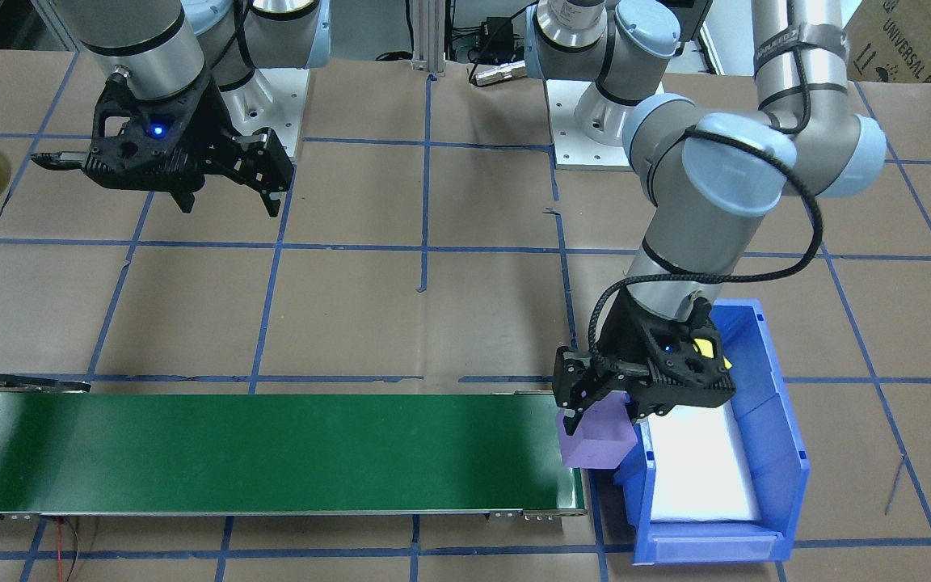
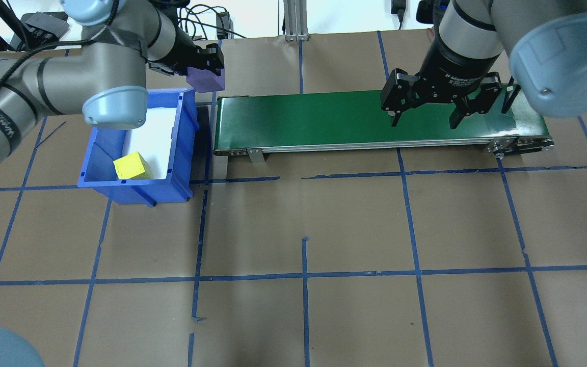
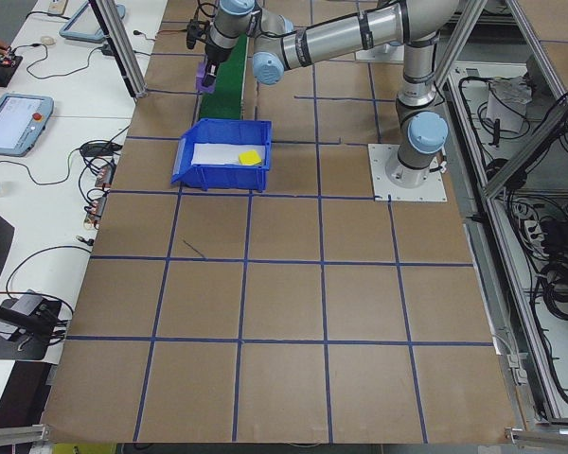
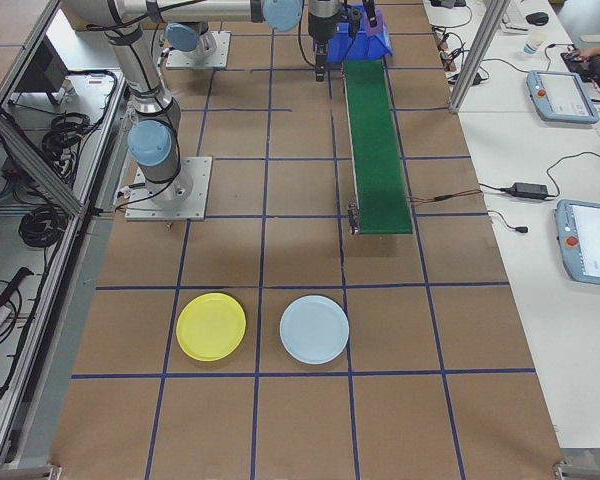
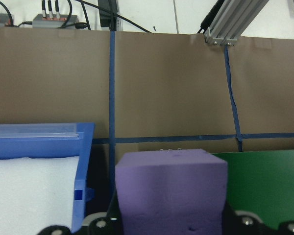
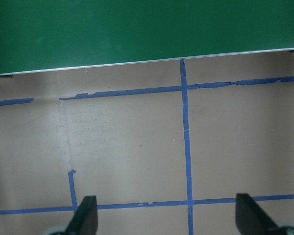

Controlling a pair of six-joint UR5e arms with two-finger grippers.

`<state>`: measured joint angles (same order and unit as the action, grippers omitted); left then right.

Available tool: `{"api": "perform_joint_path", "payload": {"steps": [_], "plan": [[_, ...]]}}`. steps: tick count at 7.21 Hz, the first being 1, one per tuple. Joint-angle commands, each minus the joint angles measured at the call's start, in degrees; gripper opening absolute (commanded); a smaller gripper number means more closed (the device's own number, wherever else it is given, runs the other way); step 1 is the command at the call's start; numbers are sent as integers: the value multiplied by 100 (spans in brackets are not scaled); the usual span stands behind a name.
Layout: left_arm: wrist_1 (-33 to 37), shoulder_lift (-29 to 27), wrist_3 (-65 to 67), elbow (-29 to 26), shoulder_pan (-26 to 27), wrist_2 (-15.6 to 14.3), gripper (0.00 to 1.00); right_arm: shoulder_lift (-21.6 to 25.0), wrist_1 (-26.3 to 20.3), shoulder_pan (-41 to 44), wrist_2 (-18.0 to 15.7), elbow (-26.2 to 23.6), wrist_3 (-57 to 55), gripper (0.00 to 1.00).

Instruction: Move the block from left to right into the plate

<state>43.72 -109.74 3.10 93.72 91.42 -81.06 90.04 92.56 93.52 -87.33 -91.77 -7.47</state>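
Purple block is held in the left gripper, fingers clamped on its sides, carried off the surface btwn the blue bin and the near end of the green belt. In the left wrist view the block is seen over the gap, only partly above the belt edge.

Right gripper is held wide, nothing in it, above the table beside the middle of the belt. Yellow plate sits well apart from the belt's end, beside a pale blue plate.

Risks, as judged:
- If released now, block could be dropped on the belt lip or into the gap by the bin wall, since it isn't centred over the belt.
- Foam-like block may be tipped or rolled on landing if let go from height.
- Pickup at the far end could be missed if block arrives skewed vs. the right fingers.
- Wrong plate could be picked: the two lie side by side.
- A yellow block is left in the bin; not to be confused w/ the carried one.
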Motion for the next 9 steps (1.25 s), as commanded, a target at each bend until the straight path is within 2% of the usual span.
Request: {"api": "perform_joint_path", "payload": {"steps": [1,2,3,4,5,6,7,8,9], "plan": [[-74,-468,59,14,43,-23,27,-39,7,0,-20,-68,9,100],[-74,-557,51,14,43,-23,66,-74,25,0,-12,-60,0,100],[-74,-584,51,23,43,-23,85,-100,-10,0,-46,-60,-8,100],[-74,-593,42,23,43,-15,95,-127,-45,0,-82,62,-17,100],[-74,-584,16,14,43,-23,100,-144,-37,-26,-125,72,-61,100],[-74,-575,7,23,43,-23,100,-214,76,-26,-100,-85,-79,100],[-74,-523,-19,6,43,-224,100,-250,835,-35,-143,-217,-79,100],[-57,-340,-150,-90,34,-469,100,-311,1112,-35,-117,-601,-18,100],[-22,-173,-447,-91,-36,-489,100,-355,1202,-44,-126,-770,-61,100]]}}
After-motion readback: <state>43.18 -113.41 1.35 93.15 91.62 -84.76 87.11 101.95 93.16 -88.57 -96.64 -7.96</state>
